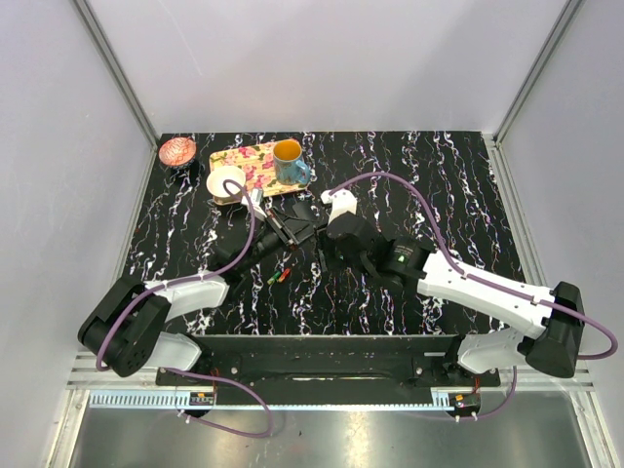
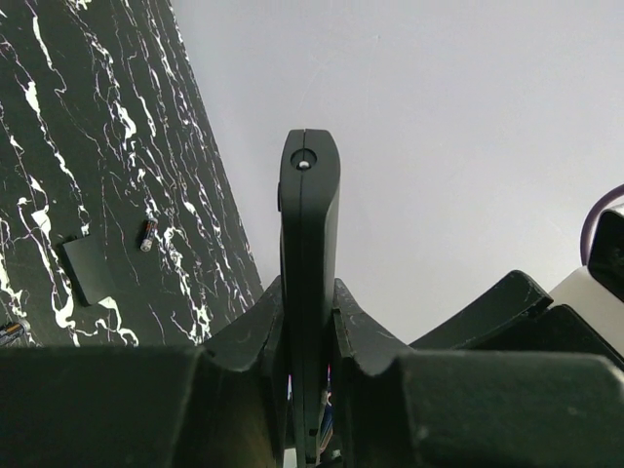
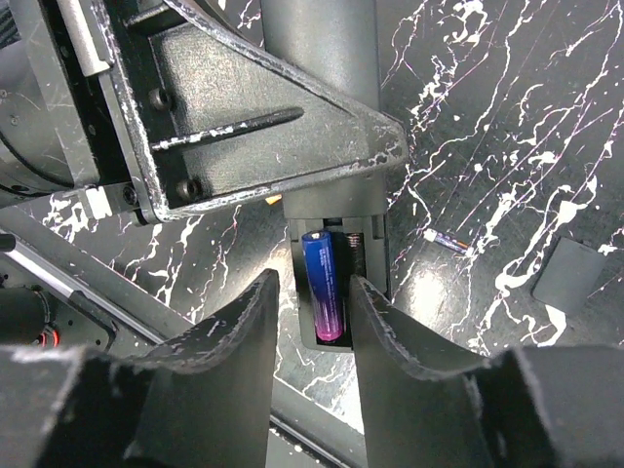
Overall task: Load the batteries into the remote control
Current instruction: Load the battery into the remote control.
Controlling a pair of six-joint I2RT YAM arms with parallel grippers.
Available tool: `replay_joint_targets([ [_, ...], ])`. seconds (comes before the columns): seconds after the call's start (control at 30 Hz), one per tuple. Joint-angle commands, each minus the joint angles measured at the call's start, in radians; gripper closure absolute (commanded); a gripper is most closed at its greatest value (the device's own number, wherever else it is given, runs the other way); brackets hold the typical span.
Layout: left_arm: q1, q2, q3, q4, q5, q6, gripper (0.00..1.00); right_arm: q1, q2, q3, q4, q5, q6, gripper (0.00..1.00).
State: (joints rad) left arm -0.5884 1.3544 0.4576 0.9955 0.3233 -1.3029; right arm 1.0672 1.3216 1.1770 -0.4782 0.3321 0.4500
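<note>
Over the marbled tabletop (image 1: 468, 195) we see the left pincer (image 2: 310, 297) clamped tight on the remote control (image 2: 309, 214), gripped edge-on. The right pincer (image 3: 312, 285) stands narrowly parted, straddling a blue-purple battery (image 3: 327, 292) lying in the recess (image 3: 365, 255), a sliver of gap on one side. A loose battery (image 3: 450, 243) lies on the tabletop nearby.
</note>
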Motion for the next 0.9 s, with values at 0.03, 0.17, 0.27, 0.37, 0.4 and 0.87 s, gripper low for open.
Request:
replay_joint_targets([
  [0.03,0.004,-0.012,0.018,0.123,-0.020,-0.016,1.00,0.007,-0.010,0.064,-0.045,0.054,0.003,0.52],
  [0.17,0.002,-0.001,0.010,0.141,-0.017,-0.024,1.00,0.007,-0.021,0.111,-0.062,0.071,-0.004,0.43],
  [0.27,0.004,0.009,0.004,0.160,-0.015,-0.032,1.00,0.007,-0.031,0.137,-0.074,0.082,-0.011,0.33],
  [0.37,0.004,0.012,0.001,0.170,-0.012,-0.035,1.00,0.007,-0.051,0.150,-0.079,0.085,-0.019,0.27],
  [0.4,0.004,0.014,0.000,0.172,-0.013,-0.036,1.00,0.007,-0.059,0.153,-0.085,0.088,-0.019,0.25],
  [0.87,0.002,0.028,-0.005,0.302,-0.050,-0.059,1.00,-0.165,-0.225,-0.003,-0.037,-0.214,0.269,0.00],
])
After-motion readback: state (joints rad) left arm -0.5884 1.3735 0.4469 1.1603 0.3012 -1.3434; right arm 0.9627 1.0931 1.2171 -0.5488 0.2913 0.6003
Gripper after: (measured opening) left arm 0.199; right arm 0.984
